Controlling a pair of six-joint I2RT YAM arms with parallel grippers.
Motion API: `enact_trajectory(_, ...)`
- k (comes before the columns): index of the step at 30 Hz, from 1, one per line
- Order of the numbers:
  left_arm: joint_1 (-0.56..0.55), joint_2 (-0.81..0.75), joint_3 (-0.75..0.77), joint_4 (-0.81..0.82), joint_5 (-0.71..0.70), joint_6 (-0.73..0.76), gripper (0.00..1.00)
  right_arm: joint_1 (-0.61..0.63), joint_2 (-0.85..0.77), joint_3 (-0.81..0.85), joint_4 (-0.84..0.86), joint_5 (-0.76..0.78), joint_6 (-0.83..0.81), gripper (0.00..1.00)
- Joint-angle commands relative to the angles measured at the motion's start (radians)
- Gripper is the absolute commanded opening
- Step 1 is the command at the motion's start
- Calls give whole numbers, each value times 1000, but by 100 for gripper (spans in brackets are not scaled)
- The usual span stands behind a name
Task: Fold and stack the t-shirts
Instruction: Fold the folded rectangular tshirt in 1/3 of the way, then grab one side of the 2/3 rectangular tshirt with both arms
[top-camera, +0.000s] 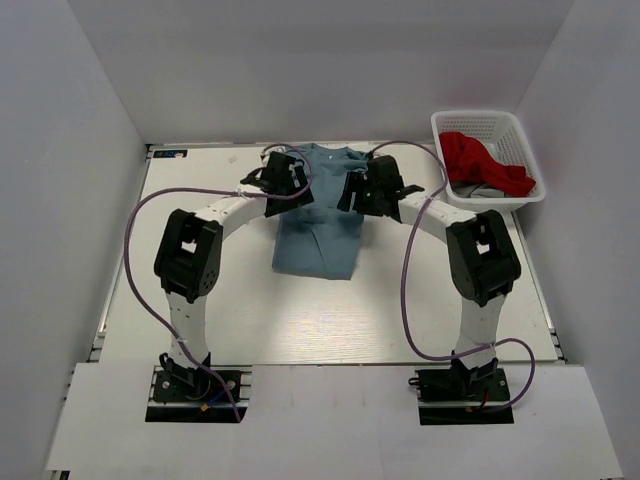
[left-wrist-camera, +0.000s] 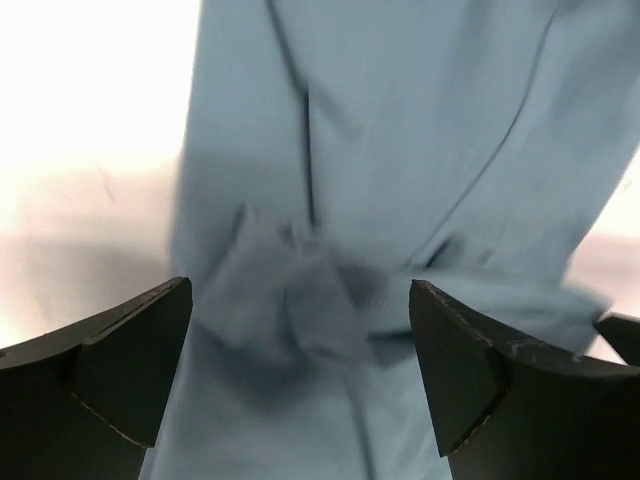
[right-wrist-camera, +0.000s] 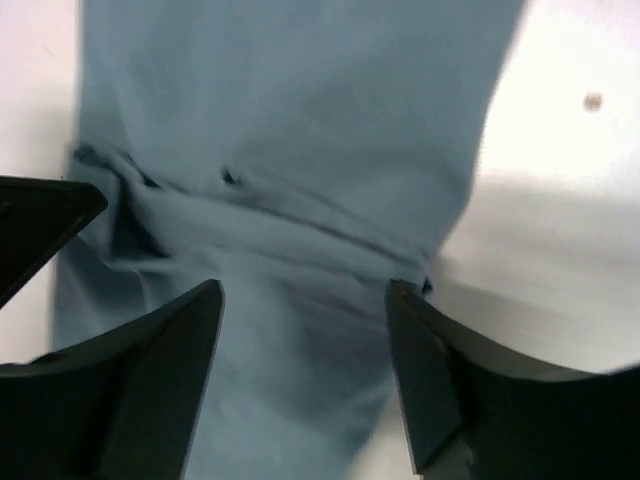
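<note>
Got a dusty blue shirt (top-camera: 318, 245) lying flat on the white table (top-camera: 300, 320), pretty much dead centre. Folded in lengthwise into a long strip, collar end toward the far side.

Hovering over the far half of it: left gripper (left-wrist-camera: 300, 375) at the left edge, right gripper (right-wrist-camera: 300, 385) at the right edge.

Checked the left wrist view: jaws spread wide, nothing pinched, just a scrunched-up knot of fabric sitting on the shirt between the fingers (left-wrist-camera: 130, 370). Same deal in the right wrist view: jaws well apart, holding nothing, with a rumpled ridge of cloth running across just beyond them. Can't tell whether either one actually touches the cloth.

Off in the far right corner, well apart from the shirt: a white lattice basket (top-camera: 505, 135) with a red cloth (top-camera: 480, 160) bunched inside.
</note>
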Motion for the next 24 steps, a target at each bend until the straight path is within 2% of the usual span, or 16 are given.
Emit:
enact_trajectory(1,34,-29,115,-24,-52,4,99,-23,-35,78,10,-60,-24,76)
enact_trajectory(2,46,-47,115,-24,-52,4,99,-20,-70,54,59,-84,-21,87)
enact_trajectory(3,46,-69,91,-24,-52,4,99,-19,-110,26,65,-95,-17,90)
enact_trajectory(4,46,-125,21,-15,-40,4,99,-16,-129,-60,99,-121,-18,90)
enact_trajectory(11,28,-397,-348,7,29,-5,99,-7,-356,-340,93,-208,11,90)
enact_trajectory(13,19,-443,-451,19,70,-5,99,0,-384,-408,84,-261,17,90)
enact_trajectory(14,19,-461,-486,30,136,-5,99,3,-400,-460,81,-271,22,90)
enact_trajectory(16,19,-510,-581,53,152,-14,99,16,-431,-529,81,-301,28,90)
enact_trajectory(21,19,-508,-683,112,162,-24,98,47,-428,-601,114,-347,31,90)
enact_trajectory(24,19,-465,-693,136,162,-24,85,67,-398,-604,153,-334,31,87)
